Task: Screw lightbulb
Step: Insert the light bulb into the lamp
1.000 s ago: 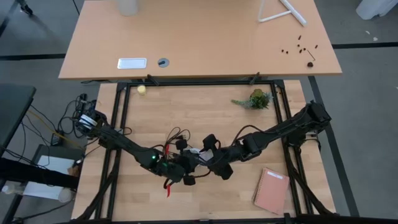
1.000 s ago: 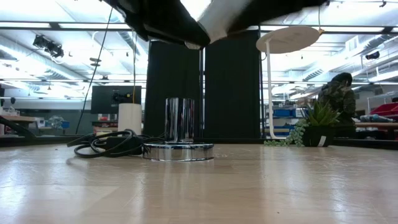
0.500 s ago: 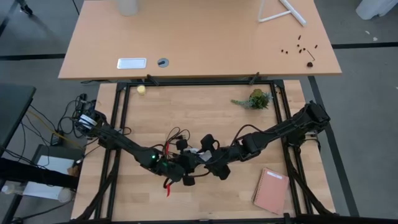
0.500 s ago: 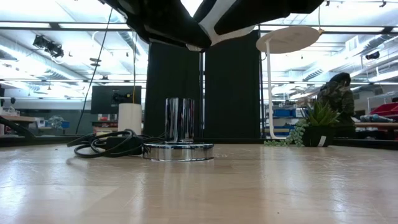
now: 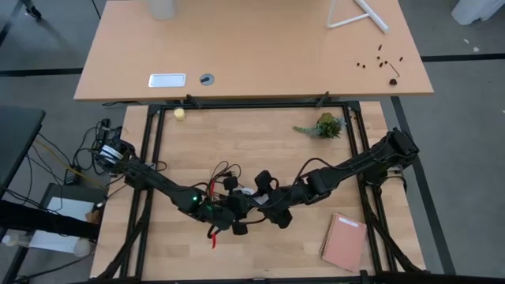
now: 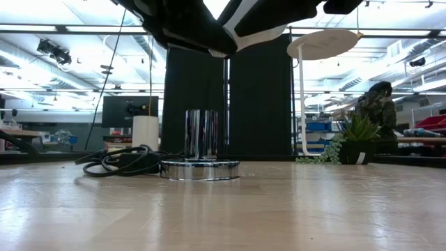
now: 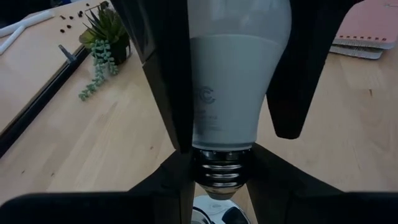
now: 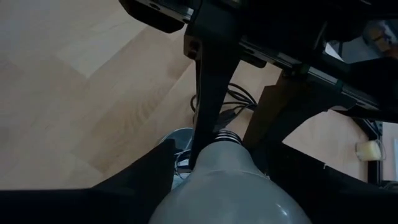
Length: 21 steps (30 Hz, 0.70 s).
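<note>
Above the middle of the tabletop (image 5: 260, 150), about midway between its left and right edges and somewhat toward the edge where the notebook lies, hangs the lightbulb (image 7: 233, 93), off the wood and carried between my two arms. My left pincer (image 5: 243, 203) is clamped on it down by the neck, just over the ribbed screw base. My right pincer (image 5: 262, 200) comes in from the other side and sits around the frosted dome; whether it has taken hold there I cannot tell.

What matters for the coming move is where the socket (image 6: 200, 157) lies from the bulb. It stands upright on the wood, below the bulb and well apart from it. In the low view the white glass shows a little off to one side of the chrome post, not straight over it. The bulb's long axis runs from dome to base, with the base pointing away from my right pincer and toward the socket. In the low view the glass looks tilted, not plumb. So I judge that the bulb must be brought over the post, stood upright and lowered before any turning. Both pincers are at the bulb, and neither is nearer to it.

By count: one bulb, one socket with one black cord (image 6: 118, 162) behind it, one small plant (image 5: 323, 125) toward the far right corner, one pink notebook (image 5: 345, 241) near the right corner on the near edge, and two pincers.
</note>
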{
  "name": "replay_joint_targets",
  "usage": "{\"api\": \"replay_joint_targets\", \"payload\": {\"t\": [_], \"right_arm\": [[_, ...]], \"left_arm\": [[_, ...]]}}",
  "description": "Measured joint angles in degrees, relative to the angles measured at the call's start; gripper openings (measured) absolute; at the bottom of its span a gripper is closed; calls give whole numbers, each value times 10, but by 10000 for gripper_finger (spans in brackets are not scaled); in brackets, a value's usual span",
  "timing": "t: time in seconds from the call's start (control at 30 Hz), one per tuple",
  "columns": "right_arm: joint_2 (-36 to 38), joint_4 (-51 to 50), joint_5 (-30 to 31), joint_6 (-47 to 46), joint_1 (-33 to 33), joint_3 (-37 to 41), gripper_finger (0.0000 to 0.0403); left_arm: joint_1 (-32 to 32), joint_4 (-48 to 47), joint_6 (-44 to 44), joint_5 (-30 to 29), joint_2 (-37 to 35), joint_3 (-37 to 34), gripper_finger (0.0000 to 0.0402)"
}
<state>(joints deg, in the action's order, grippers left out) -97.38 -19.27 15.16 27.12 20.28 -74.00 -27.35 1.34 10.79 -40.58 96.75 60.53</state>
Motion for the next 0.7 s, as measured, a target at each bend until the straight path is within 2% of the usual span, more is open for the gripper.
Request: {"api": "replay_joint_targets", "payload": {"t": [0.27, 0.53, 0.7], "right_arm": [[0, 2, 0, -1, 0, 0, 262], [0, 3, 0, -1, 0, 0, 251], [0, -10, 4, -9, 0, 0, 280]], "left_arm": [[0, 0, 0, 0, 0, 0, 122], [0, 0, -2, 0, 0, 0, 122], [-1, 0, -2, 3, 0, 0, 122]]}}
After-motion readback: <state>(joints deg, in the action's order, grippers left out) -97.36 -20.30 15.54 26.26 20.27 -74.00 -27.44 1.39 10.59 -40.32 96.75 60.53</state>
